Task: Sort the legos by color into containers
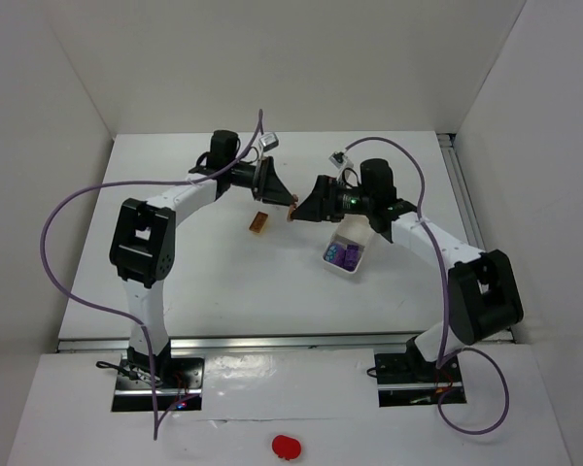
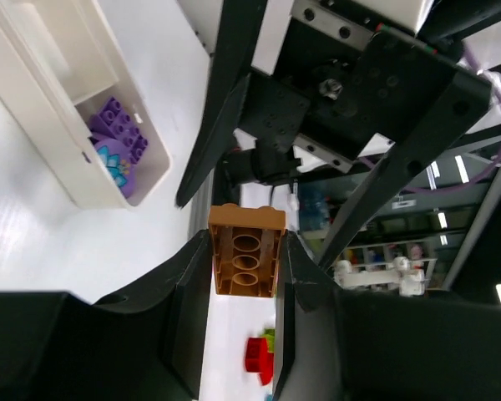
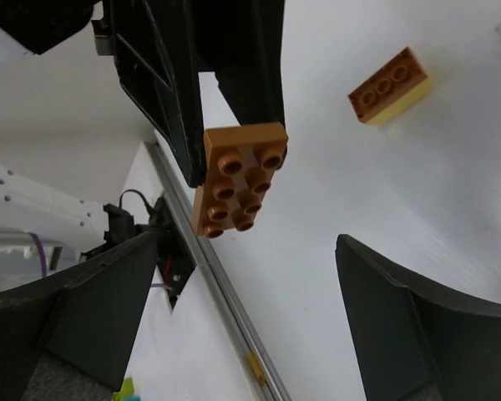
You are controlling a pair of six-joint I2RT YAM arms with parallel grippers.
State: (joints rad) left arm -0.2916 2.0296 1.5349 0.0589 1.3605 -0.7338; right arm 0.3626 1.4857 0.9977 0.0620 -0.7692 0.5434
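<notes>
The left jaws pinch an orange brick (image 2: 246,251) in mid-air; the left wrist view shows its hollow underside, the right wrist view its studs. The right jaws gape wide, holding nothing. Purple bricks (image 2: 117,135) lie in the white tray (image 2: 40,132); a second orange brick (image 3: 388,83) rests on the counter (image 3: 417,192).

Legos (image 1: 342,256) in container (image 1: 354,238), right of loose lego (image 1: 258,222) on table (image 1: 204,282).

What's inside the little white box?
Purple legos sit at one end of the white box. Anything beneath them is hidden.
</notes>
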